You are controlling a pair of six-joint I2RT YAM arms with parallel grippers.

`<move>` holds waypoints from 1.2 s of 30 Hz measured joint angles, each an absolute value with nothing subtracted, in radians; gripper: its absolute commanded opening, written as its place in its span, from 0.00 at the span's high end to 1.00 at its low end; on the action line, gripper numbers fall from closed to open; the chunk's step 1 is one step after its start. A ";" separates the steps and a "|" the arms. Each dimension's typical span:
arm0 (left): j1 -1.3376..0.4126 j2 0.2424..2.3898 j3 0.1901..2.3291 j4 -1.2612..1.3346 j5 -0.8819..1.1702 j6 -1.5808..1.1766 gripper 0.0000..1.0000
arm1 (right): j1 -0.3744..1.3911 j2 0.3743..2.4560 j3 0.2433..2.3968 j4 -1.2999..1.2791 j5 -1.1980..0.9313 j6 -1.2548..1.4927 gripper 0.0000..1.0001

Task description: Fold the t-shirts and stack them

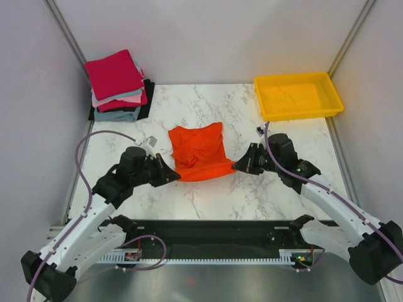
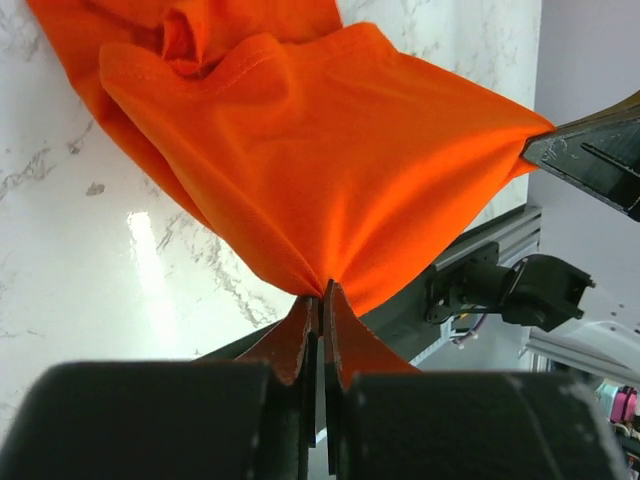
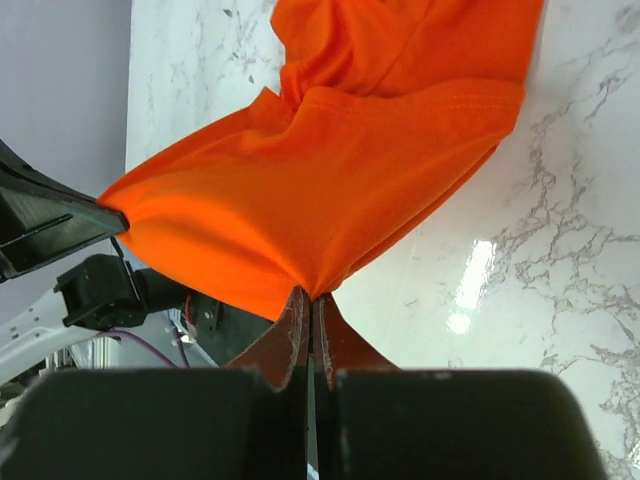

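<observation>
Between both claws (image 1: 177,174) (image 1: 235,167), orange-red t-shirt (image 1: 200,153)

surface (image 1: 252,195): glossy white marble pattern | walls (image 1: 208,38): plain pale grey, far, left, right | rails (image 1: 66,28): metal, both far corners | light: bright glare (image 3: 470,290) on surface

Left fingers (image 2: 292,350), right fingers (image 3: 285,345): both closed.

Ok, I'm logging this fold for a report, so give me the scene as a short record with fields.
tee: orange, crumpled, in the middle, near edge pulled taut
left gripper: jaws shut on tee's near-left corner
right gripper: jaws shut on its near-right corner
stack: folded tees, far-left corner
tray: yellow, far right
</observation>
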State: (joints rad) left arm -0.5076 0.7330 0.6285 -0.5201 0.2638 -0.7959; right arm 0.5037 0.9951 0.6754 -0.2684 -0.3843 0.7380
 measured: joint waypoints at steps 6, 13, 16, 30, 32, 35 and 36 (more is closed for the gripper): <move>-0.497 0.863 0.810 -0.583 0.241 -0.783 0.98 | 0.504 1.099 0.876 -0.361 -0.321 0.701 1.00; -0.395 1.058 0.901 -0.604 0.248 -0.732 0.98 | 0.496 1.314 1.031 -0.396 -0.286 0.645 1.00; -0.352 1.115 0.941 -0.610 0.273 -0.707 0.98 | 0.482 1.399 1.089 -0.406 -0.289 0.623 1.00; -0.224 1.408 1.128 -0.593 0.365 -0.614 0.98 | 0.414 1.716 1.360 -0.427 -0.336 0.564 1.00; -0.206 1.464 1.171 -0.595 0.382 -0.602 0.98 | 0.403 1.764 1.404 -0.430 -0.344 0.559 1.00; -0.176 1.570 1.258 -0.594 0.407 -0.582 0.98 | 0.383 1.867 1.516 -0.435 -0.359 0.550 1.00; -0.167 1.613 1.297 -0.596 0.414 -0.574 0.98 | 0.377 1.906 1.560 -0.439 -0.361 0.546 1.00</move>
State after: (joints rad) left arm -0.1665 1.6131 1.2972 -0.5961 0.4145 -0.5739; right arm 0.3775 1.9060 1.5600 -0.4385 -0.3611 0.5457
